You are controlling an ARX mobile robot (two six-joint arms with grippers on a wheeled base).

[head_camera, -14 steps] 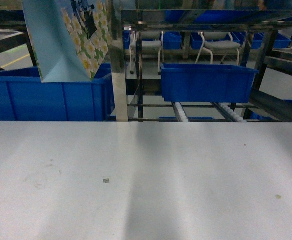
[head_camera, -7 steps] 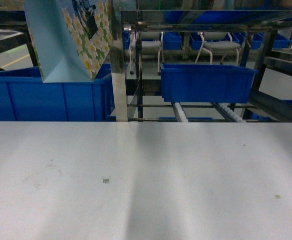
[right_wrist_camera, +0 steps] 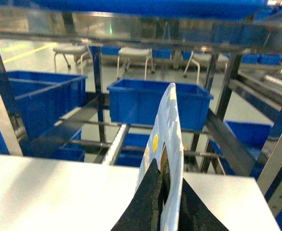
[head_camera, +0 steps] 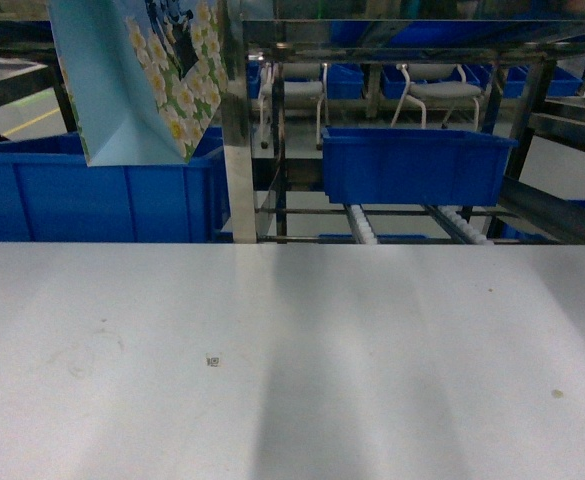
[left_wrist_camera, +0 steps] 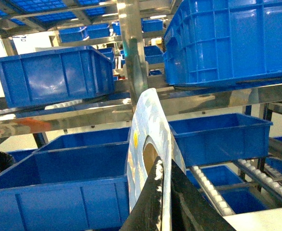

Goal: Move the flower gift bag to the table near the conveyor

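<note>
now | white table [head_camera: 372, 380]; conveyor [head_camera: 367, 225] behind | both grippers pinch flower gift bags [head_camera: 137, 80]

Readable text: none | table [head_camera: 372, 380]: tiny dark square mark at about 7 o'clock of head view, too small to read | flower gift bag [head_camera: 137, 80]: daisy print and a dark patch at 11 o'clock, no legible lettering | blue bins [head_camera: 417, 165]: unlabelled

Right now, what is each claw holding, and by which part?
The left claw pinches a flower gift bag by its thin top edge, and it hangs above the table. The right claw pinches a second flower bag the same way.
</note>
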